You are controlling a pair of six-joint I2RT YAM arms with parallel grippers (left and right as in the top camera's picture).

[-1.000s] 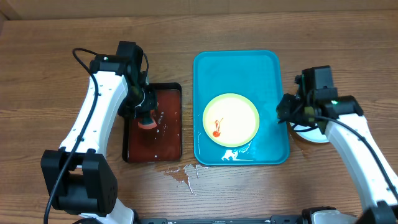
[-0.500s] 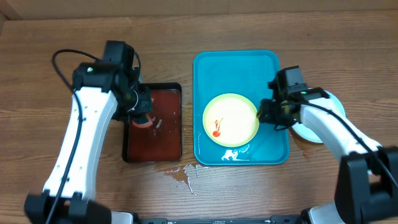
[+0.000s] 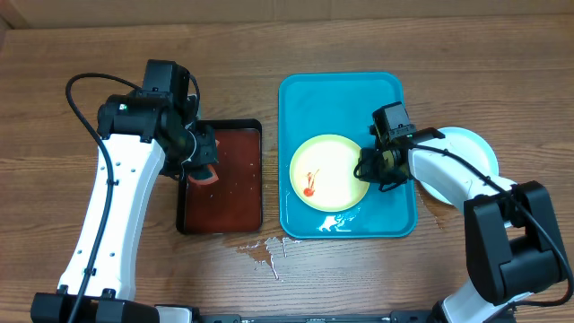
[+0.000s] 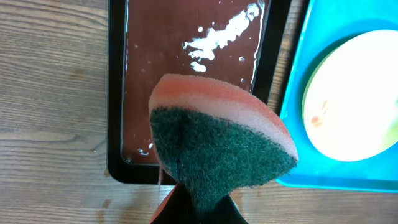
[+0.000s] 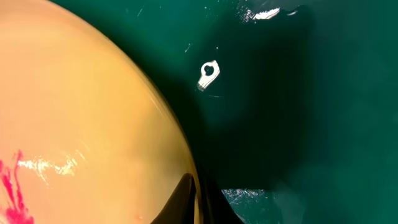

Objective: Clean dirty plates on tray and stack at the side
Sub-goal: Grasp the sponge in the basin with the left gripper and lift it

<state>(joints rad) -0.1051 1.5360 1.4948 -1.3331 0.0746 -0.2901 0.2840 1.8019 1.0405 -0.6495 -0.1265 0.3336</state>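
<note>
Yellow-green plate (image 3: 330, 173), red-smeared, lies mid turquoise tray (image 3: 341, 90). Right end effector (image 3: 364, 169) pinches its right rim; left end effector (image 3: 203, 169) pinches sponge (image 4: 217, 146). Plate probably light, stiff, wet-slippery: take the rim.

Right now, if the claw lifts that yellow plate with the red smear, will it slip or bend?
Probably slippery: the yellow-green plate looks glossy, and water glints on the turquoise tray beside it. Likely light and stiff, since it looks thin and flat. Pinched only at its rim by the right claw, it might tilt.
</note>
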